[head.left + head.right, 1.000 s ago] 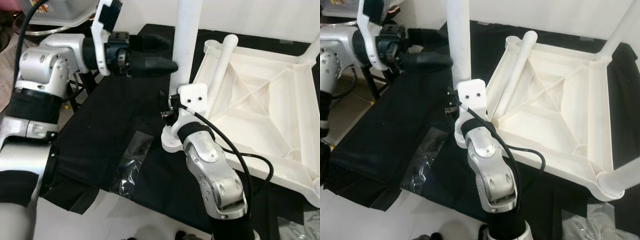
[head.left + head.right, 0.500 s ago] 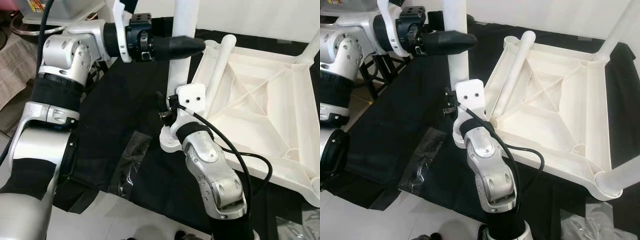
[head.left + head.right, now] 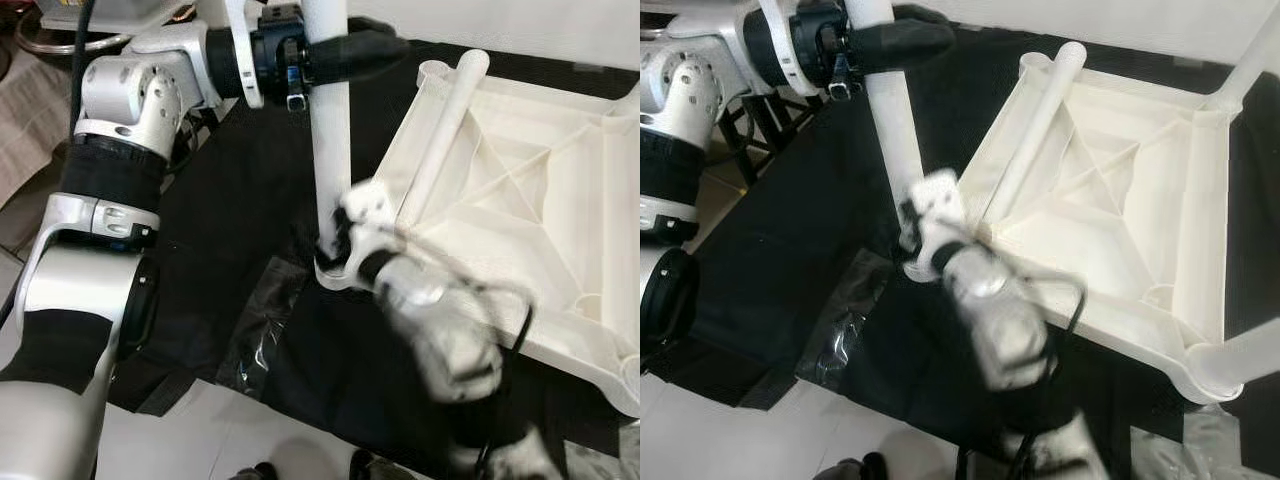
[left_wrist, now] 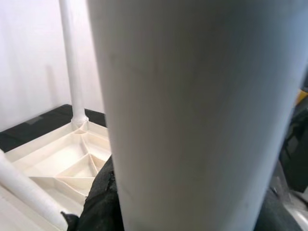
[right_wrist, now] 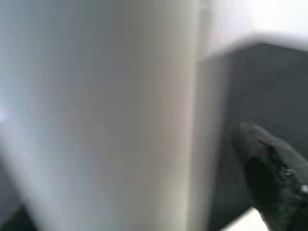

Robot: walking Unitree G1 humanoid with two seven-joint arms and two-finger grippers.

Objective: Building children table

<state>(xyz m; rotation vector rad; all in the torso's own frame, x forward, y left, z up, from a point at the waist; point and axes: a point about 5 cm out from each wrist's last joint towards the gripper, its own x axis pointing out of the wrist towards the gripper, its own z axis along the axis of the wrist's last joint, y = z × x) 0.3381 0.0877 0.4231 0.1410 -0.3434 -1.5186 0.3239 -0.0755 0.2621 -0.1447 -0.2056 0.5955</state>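
White plastic throughout: the loose table leg (image 3: 331,150) stands nearly upright at the near-left corner socket of the upturned tabletop (image 3: 540,200), which lies underside-up with a second leg (image 3: 445,125) resting across its ribs and others already standing in the two right corners. The main risk, as I judge it, is the leg slipping or tipping: it is tall and smooth, it leans slightly, and both holds sit on a round surface, so any uneven pull between the two arms could twist it loose or knock the foot against the tabletop's rim. The left gripper (image 3: 335,55) reaches in level from the robot's left, forearm roughly horizontal, its black fingers (image 3: 375,50) closed around the upper part of the leg. The right gripper (image 3: 345,235) is low at the foot of the leg, the forearm angling up from below and heavily blurred; one dark finger (image 5: 269,173) lies beside the leg, but I cannot tell whether that grip is closed.
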